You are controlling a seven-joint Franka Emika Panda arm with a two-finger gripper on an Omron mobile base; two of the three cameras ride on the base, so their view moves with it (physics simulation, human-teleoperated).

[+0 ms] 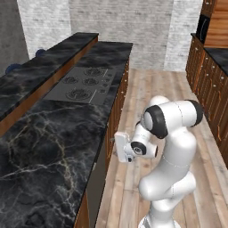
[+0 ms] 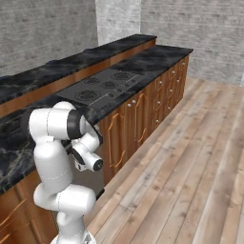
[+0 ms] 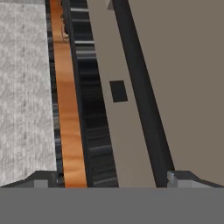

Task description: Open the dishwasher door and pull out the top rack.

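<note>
The dishwasher door (image 3: 188,65) is a plain grey-brown panel under the black marble counter, and it stands shut. A dark bar handle (image 3: 140,92) runs along its upper part, beside a paler strip with a small dark rectangle (image 3: 118,91). My gripper (image 3: 113,181) is open and close to the door's top, with nothing between its fingertips (image 3: 43,179). The handle passes just inside the right fingertip. From the left base view the gripper (image 1: 118,149) sits right beside the door (image 1: 97,187). The top rack is hidden behind the shut door.
A black marble counter (image 1: 49,147) with a cooktop (image 1: 82,84) runs along the left. Reddish-brown cabinet doors (image 2: 138,119) continue past the dishwasher. More cabinets (image 1: 209,84) line the far right wall. Wooden floor (image 2: 190,176) lies open behind the arm.
</note>
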